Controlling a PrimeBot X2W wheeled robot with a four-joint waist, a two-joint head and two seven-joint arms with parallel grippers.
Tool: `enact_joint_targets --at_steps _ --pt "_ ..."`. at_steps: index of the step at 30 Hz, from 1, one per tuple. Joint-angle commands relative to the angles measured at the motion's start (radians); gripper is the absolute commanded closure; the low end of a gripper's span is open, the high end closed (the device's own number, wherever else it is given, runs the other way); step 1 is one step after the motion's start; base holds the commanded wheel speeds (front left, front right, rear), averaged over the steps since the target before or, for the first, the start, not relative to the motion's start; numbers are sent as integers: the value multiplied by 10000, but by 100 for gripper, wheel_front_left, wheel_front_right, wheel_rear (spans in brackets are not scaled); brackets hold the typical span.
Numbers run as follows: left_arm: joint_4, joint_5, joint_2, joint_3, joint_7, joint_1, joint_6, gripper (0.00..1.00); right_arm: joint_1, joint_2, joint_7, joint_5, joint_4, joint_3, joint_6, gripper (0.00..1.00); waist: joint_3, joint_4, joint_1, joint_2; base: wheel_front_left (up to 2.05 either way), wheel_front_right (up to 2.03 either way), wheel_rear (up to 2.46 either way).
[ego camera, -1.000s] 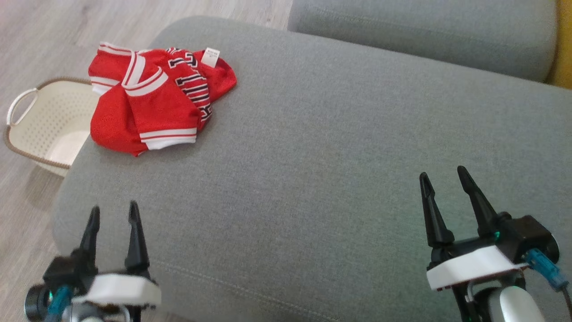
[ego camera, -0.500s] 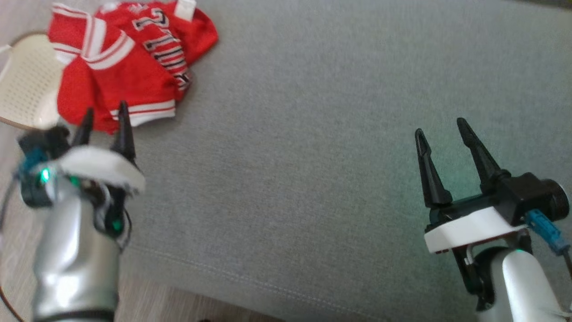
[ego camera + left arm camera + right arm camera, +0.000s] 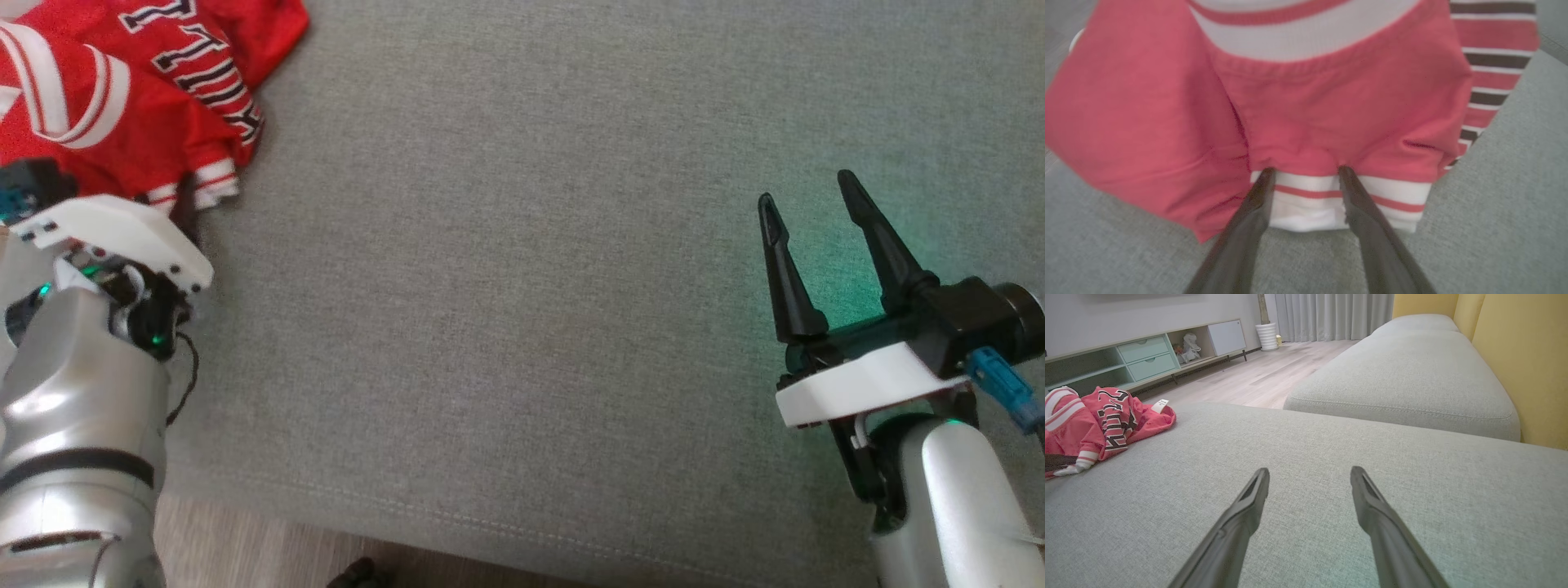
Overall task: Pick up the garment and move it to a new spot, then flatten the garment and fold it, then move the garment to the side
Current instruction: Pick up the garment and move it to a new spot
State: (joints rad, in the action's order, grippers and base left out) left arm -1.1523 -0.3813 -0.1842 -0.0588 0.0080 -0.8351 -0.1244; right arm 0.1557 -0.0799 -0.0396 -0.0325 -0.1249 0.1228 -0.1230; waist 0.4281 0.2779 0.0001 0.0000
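The garment (image 3: pixel 1306 106), a crumpled red jersey with white-striped trim, lies bunched at the far-left part of the cushion (image 3: pixel 522 327). It is straight ahead of the left gripper (image 3: pixel 1304 173), whose wide-spread jaws touch its hem band (image 3: pixel 1306 194), which runs crosswise to them. The right gripper (image 3: pixel 807 189), equally wide and empty, hovers over the cushion's right side, well apart.

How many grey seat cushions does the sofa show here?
2. The near grey fabric cushion carries the crumpled red-and-white jersey at the right wrist view's left; the far grey fabric cushion sits beyond it, against the yellow backrest. More may lie outside the frame.
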Motion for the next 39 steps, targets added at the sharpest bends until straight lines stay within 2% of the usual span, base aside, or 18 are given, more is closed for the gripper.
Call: enact_joint_targets --at_steps 1,4,10,15,21,26,31,39 --pt "-55 -37 -497 -146 -87 -242 -44 100 218 -17 54 8 -296 285 -77 0 56 -53 -1 0 0 0 0" --pt "-180 -14 -556 -60 -462 -368 -49 100 232 -11 56 -5 -269 263 -77 0 80 -50 -1 0 0 0 0" --pt "-255 -144 -639 -34 -2010 -510 -58 100 157 30 94 -26 -177 100 -77 0 -129 87 -1 0 0 0 0" --pt "315 -69 -812 -113 -2646 -288 -6 100 22 97 143 -87 -134 -70 -77 0 -547 221 -1 0 0 0 0" --pt "3472 456 -904 -542 -2693 836 448 100 -231 181 257 -173 -66 -249 -77 0 -1193 385 -1 0 0 0 0" --pt "6062 924 -665 -763 -2695 2148 775 100 -379 233 426 -268 35 -345 -77 0 -1724 354 -1 0 0 0 0" --pt "8436 1338 -371 -521 -2663 3825 1005 100 -660 270 645 -383 175 -464 -77 0 -2337 204 -1 0 0 0 0" --pt "12309 1658 182 39 -1411 6818 1506 100 -1221 292 893 -728 308 -594 -77 0 -3080 -180 -1 0 0 0 0"
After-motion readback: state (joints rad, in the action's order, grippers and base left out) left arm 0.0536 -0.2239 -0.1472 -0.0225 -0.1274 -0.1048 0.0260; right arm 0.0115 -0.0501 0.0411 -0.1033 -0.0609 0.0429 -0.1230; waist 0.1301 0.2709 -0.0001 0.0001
